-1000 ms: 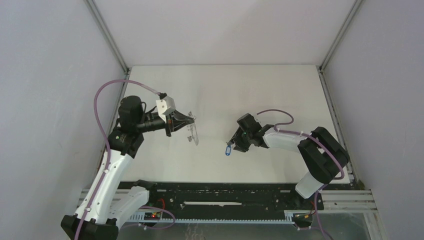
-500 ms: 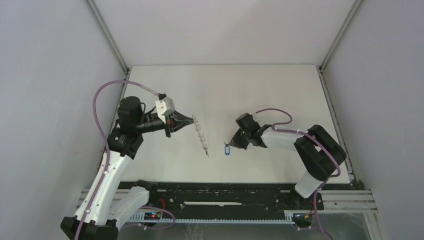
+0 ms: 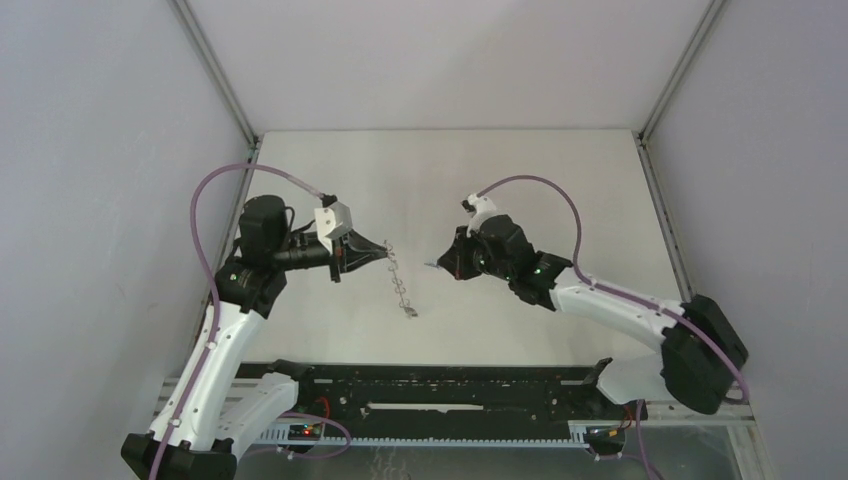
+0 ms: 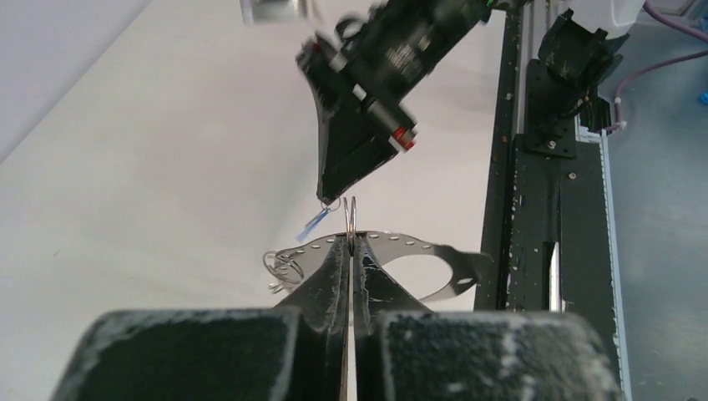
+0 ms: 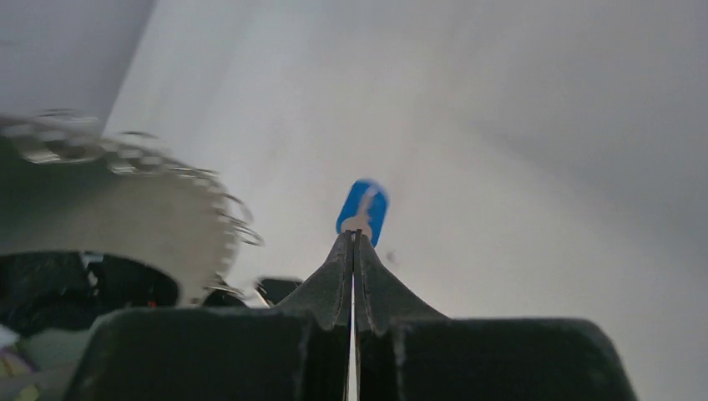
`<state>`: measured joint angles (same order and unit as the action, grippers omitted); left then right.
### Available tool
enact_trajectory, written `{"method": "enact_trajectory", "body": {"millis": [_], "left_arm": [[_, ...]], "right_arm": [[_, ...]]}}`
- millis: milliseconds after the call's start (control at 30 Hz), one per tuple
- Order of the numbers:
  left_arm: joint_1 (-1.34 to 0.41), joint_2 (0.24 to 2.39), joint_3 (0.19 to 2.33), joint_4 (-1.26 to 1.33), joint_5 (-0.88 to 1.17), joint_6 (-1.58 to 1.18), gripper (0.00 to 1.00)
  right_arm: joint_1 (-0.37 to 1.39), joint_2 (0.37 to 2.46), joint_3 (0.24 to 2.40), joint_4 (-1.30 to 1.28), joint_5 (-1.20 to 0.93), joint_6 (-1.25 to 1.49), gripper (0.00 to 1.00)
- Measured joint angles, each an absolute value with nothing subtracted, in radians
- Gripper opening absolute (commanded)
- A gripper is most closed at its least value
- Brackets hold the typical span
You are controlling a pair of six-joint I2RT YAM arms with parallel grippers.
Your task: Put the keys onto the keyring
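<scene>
White tabletop, grey walls. I've got left gripper pinched shut on keyring, which hangs from it; right gripper clamps blue key midair, near the keyring

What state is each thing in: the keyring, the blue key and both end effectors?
keyring: gripped at one edge, hanging down, blue key not on it.
blue key: gripped, lifted, apart from the keyring.
left end effector: shut on the keyring.
right end effector: shut on the blue key.
</scene>
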<state>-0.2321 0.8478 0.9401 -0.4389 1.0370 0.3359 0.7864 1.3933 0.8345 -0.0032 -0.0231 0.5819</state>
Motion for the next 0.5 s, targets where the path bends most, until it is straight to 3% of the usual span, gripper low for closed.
{"method": "enact_trajectory", "body": {"millis": [500], "left_arm": [[-0.249, 0.834, 0.94, -0.617, 1.141, 0.463, 0.0]], "right_arm": [[0.89, 1.089, 0.829, 0.058, -0.378, -0.174, 0.0]]}}
